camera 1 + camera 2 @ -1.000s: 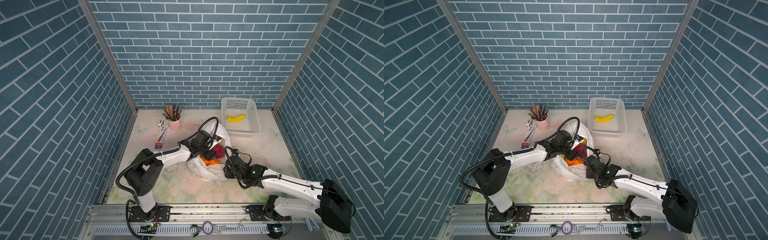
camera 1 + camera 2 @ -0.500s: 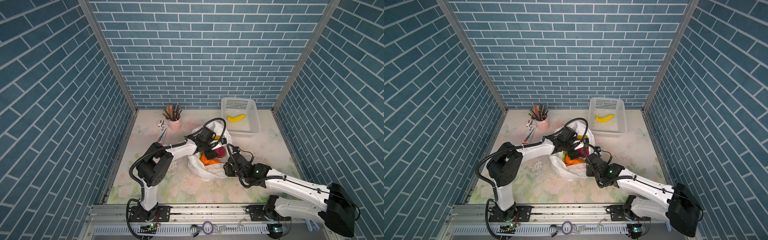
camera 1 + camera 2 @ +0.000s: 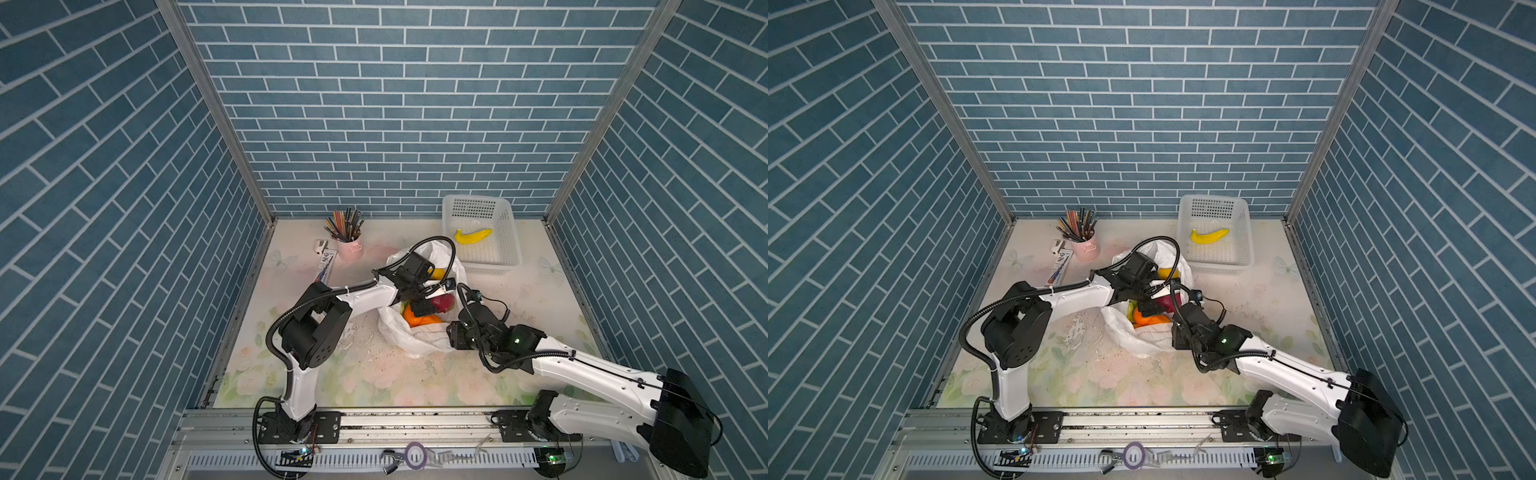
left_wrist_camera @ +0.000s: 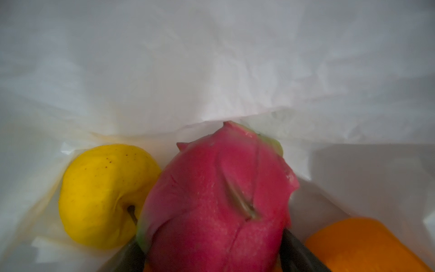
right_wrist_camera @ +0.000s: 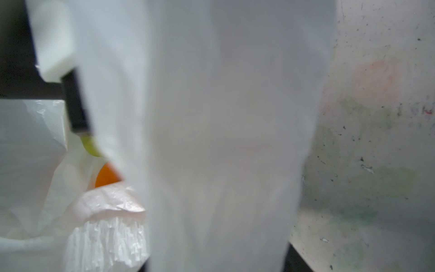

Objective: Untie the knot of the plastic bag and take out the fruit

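1. Pushing left gripper further across into plastic bag than a second ago, swinging that elbow in toward the middle; leaving right gripper almost where it was.
2. Starting nearest: finding right gripper against the bag's near-right side, white film draping over its jaws in the right wrist view, all smeared; clamping or letting go, cannot tell.
3. Logging bag slumping mid-table, mouth gaping; spotting no knot anywhere, so judging untying done, unloading under way.
4. Marking left gripper as released: jaws standing wide, dark fingers flanking dragon fruit, not visibly squeezing.
5. Flagging the key relation: dragon fruit lying dead ahead of left gripper, already between the jaws, long axis running out along the reach, tip pointing away from the wrist; closing across its short width looking right. Rating left arm much the nearer.
6. Noting yellow apple just beside one flank, orange off the other; catching green fruit only as a sliver.
7. Missing: fingertips cut off at frame edge, contact hidden, anything beneath unseen.
8. Ending far: tagging basket holding banana beyond the bag, pencil cup back left.
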Robot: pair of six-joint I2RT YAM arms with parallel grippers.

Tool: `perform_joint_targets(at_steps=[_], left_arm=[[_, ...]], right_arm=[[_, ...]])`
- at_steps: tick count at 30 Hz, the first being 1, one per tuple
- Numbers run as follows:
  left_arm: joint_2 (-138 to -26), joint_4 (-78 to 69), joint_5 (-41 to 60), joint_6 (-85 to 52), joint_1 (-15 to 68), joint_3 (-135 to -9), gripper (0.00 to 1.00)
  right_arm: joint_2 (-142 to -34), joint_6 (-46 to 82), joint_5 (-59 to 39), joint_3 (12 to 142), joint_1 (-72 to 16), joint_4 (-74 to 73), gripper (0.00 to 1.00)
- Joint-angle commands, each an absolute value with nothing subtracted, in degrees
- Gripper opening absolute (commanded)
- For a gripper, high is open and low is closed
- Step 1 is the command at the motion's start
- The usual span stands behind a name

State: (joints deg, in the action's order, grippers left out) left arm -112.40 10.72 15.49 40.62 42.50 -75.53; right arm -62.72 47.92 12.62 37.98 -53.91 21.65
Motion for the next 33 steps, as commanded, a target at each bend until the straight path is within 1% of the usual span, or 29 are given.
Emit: perform_joint_targets(at_steps=[1, 8, 12, 14, 17, 22, 29, 33], left_arm=[[-114.87, 14.54, 14.05, 44.23, 42.51, -72.66, 0.86], [-116.18, 12.92, 9.12, 44.72, 43.41, -72.60, 0.86], [-114.21, 10.93, 9.38, 43.73, 43.41, -71.21, 0.74], [-112.13, 8.87, 10.76, 42.95, 43.47, -69.54, 0.72], [-109.71, 7.18, 11.83, 41.48, 43.42, -68.06, 0.65], [-105.46, 3.43, 12.15, 38.41, 43.42, -64.99, 0.64], [-97.69, -2.96, 13.42, 35.51, 43.55, -59.35, 0.57], [-94.49, -5.03, 13.23, 35.24, 43.94, -56.85, 0.55]], right_arm=[[-62.15, 47.67, 12.38, 39.29, -53.61, 21.88, 0.57], [-60.96, 49.16, 12.69, 39.20, -53.66, 22.48, 0.57], [-59.49, 50.26, 13.82, 38.90, -53.61, 22.33, 0.57], [-58.78, 50.61, 14.47, 38.77, -53.61, 22.24, 0.57], [-58.11, 51.06, 14.94, 38.78, -53.36, 22.24, 0.58], [-57.66, 51.77, 15.25, 39.03, -52.79, 21.33, 0.59], [-58.44, 53.52, 18.37, 40.38, -49.90, 19.47, 0.61], [-58.94, 51.90, 16.48, 41.16, -47.22, 16.22, 0.63]])
